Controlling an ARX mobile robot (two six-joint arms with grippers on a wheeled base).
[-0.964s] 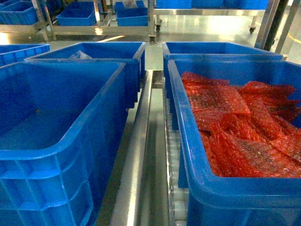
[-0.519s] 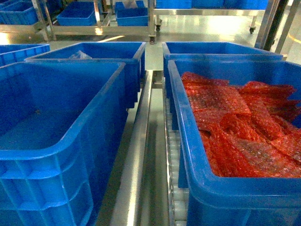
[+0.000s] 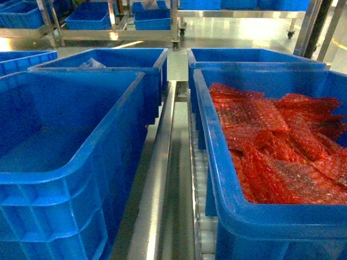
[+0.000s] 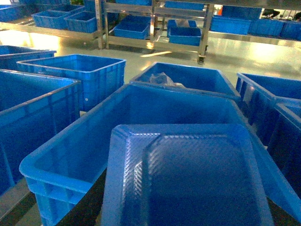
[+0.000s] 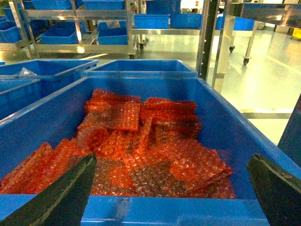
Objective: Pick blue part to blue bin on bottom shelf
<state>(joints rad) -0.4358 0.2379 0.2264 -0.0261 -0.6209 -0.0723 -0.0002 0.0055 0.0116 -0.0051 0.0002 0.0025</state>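
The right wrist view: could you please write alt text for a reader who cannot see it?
A large blue bin holds a loose pile of red bubble-wrap bags. The dark jaws of the right gripper stand wide apart at the bottom corners, holding nothing. Behind are more blue bins and steel racks on a shiny floor.

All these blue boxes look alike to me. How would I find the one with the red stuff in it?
Start at the steel rail running up the middle of the head view. The big blue bin directly right of it, nearest the camera, is yours. Unlike its neighbours, it is heaped with red bubble-wrap bags; the bin across the rail looks empty.
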